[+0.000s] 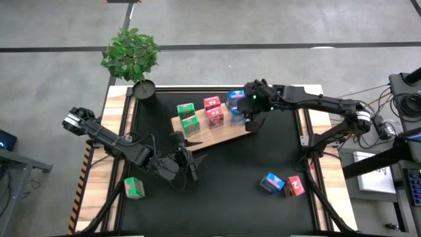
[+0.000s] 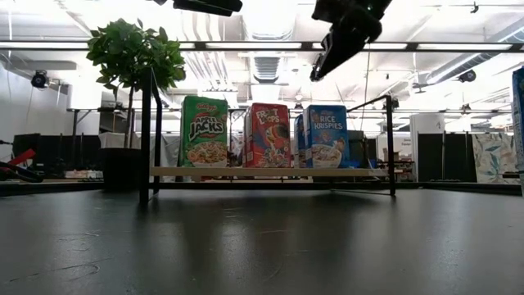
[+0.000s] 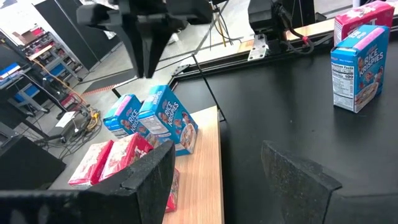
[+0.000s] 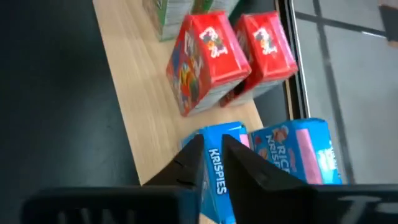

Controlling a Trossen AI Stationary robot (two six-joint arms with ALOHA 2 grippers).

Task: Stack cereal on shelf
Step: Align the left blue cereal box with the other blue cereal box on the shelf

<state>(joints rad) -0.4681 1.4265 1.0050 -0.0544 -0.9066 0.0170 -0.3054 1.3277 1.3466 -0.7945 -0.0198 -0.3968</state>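
Observation:
The light-wood shelf board (image 1: 220, 136) is held above the black mat on a black frame. Boxes stand upright on it in pairs: two green (image 1: 189, 117), two pink-red (image 1: 214, 110), two blue (image 1: 237, 106). My right gripper (image 1: 248, 118) hovers just above the blue pair, pointing down. In the right wrist view its fingers (image 4: 212, 155) are open by a narrow gap over one blue box (image 4: 217, 177). The low view shows the right gripper (image 2: 321, 70) clear of the box tops. My left gripper (image 1: 187, 161) is wide open over the bare mat near the board, touching nothing.
Three boxes are off the board. A green one (image 1: 134, 187) lies at the near left on the mat. A blue one (image 1: 272, 182) and a pink-red one (image 1: 295, 186) sit on the mat at the near right. A potted plant (image 1: 131, 56) stands at the far left corner.

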